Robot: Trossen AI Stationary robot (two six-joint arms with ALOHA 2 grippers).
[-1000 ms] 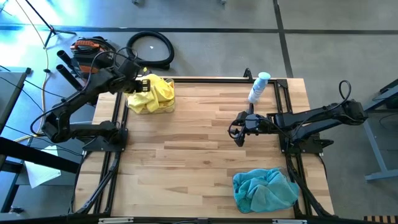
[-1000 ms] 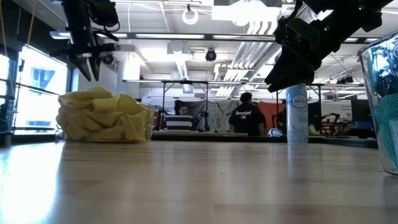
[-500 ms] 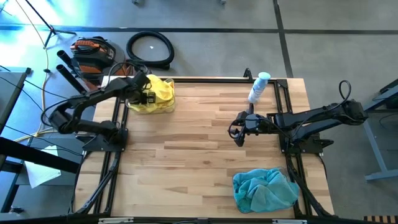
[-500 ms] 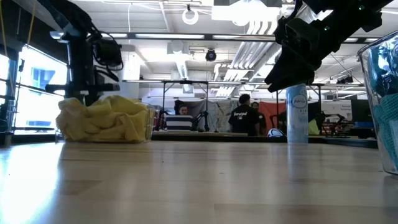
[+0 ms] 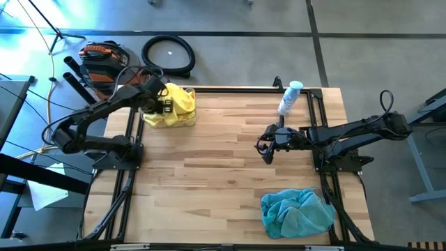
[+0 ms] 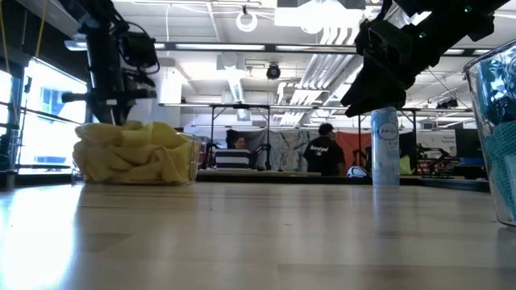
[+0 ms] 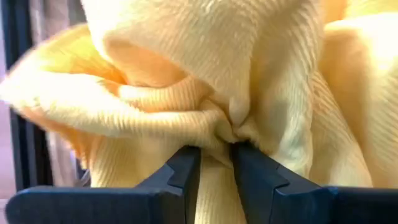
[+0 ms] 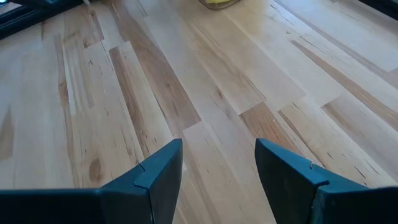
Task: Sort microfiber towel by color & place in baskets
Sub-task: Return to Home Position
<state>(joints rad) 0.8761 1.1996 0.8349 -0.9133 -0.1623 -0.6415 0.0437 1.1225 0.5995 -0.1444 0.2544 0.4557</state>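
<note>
Your left gripper [image 7: 214, 149] has its fingers part open against the yellow towels [image 5: 180, 101] in the basket [image 5: 169, 125] at the counter's [image 5: 223, 174] far left corner. The right gripper [image 8: 219, 168] hovers mid-counter, fingers spread and empty; the teal towels [image 5: 296, 213] lie at the near right corner.

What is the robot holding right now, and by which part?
The left fingers only touch the yellow towel; the right fingers hold nothing.
</note>
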